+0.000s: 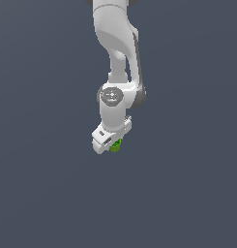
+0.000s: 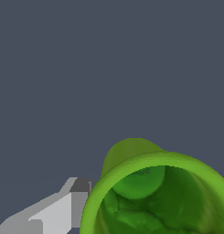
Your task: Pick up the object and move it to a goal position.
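Green cup at the tips of the pincer, grip unconfirmed.

The cup sits right under the pincer, its rim filling the wrist view beside one finger. I cannot tell how wide the pincer stands or whether it truly clamps the cup. A one-sided or rim-only hold could let it tip or drop during travel.

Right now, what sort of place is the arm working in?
Most likely a bare simulated scene, not a real room: a flat, featureless grey-blue background, a smoothly rendered white robot arm, and a small bright green hollow cup at its white gripper. No furniture shows.
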{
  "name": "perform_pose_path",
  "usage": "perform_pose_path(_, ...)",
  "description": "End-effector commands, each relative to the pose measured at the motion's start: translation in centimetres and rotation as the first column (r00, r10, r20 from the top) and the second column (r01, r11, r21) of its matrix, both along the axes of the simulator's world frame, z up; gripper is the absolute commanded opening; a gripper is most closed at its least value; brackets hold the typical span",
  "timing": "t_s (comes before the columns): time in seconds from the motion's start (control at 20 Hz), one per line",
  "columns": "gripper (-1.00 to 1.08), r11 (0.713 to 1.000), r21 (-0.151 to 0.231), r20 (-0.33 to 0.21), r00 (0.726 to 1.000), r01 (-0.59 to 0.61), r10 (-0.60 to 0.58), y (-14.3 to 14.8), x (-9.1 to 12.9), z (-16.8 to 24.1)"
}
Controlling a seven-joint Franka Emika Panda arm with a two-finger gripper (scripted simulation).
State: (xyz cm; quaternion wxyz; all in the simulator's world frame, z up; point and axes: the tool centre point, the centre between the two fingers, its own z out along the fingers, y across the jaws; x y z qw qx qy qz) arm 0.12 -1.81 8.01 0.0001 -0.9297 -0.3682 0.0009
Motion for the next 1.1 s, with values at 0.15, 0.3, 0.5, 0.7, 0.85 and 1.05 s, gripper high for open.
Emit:
perform_pose_path(0.15,-1.0,1.0,0.0,0.002,1.0,-0.001,0.001,2.3,0.8,4.7)
perform_pose_path(0.3,-1.0,1.0,0.0,0.002,1.0,-0.001,0.001,3.8,1.3,7.7)
perform_pose_path(0.5,-1.0,1.0,0.0,0.002,1.0,-0.002,0.002,6.0,2.1,12.0)
perform_pose_path(0.7,-1.0,1.0,0.0,0.002,1.0,-0.002,0.002,8.0,2.9,16.2)
perform_pose_path(0.85,-1.0,1.0,0.001,0.002,1.0,-0.001,0.001,9.3,3.5,18.8)
perform_pose_path(1.05,-1.0,1.0,0.001,0.002,1.0,-0.001,0.001,10.7,4.1,21.5)
